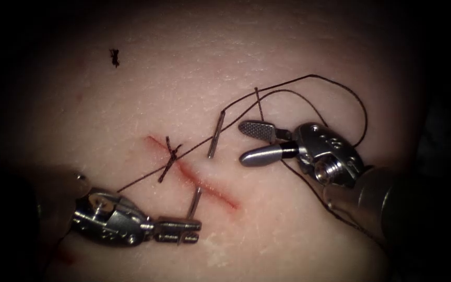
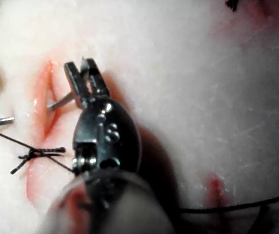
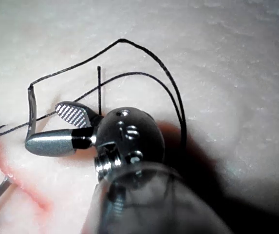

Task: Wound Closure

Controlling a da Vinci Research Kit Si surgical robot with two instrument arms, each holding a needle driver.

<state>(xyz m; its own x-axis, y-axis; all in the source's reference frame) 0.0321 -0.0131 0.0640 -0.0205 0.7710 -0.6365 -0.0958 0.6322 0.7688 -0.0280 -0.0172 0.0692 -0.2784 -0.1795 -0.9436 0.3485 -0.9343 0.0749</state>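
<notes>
The cut [image 1: 204, 185] runs slantwise across the tissue [image 1: 298, 52], with one knotted stitch [image 1: 170, 156] over its upper part. The curved needle [image 1: 216, 134] is in the tissue under the cut. Its thread end stands out on the right side. Its other end [image 1: 194, 202] comes out on the left side, where my left tool [image 1: 198, 231] is shut on it near the tip. My right tool [image 1: 241, 141] is open just right of the needle's thread end and holds nothing. The left wrist view has the left tool [image 2: 81, 66] on the needle [image 2: 61, 102]. The right wrist view has the right tool [image 3: 42, 126] beside the needle [image 3: 31, 109].
Dark thread [image 1: 309, 77] runs from the needle's right end in wide loops over and behind the right tool's wrist, and another strand crosses the knot toward the lower left. A cut scrap of thread [image 1: 114, 57] lies far up on the left. Red fluid lines the cut.
</notes>
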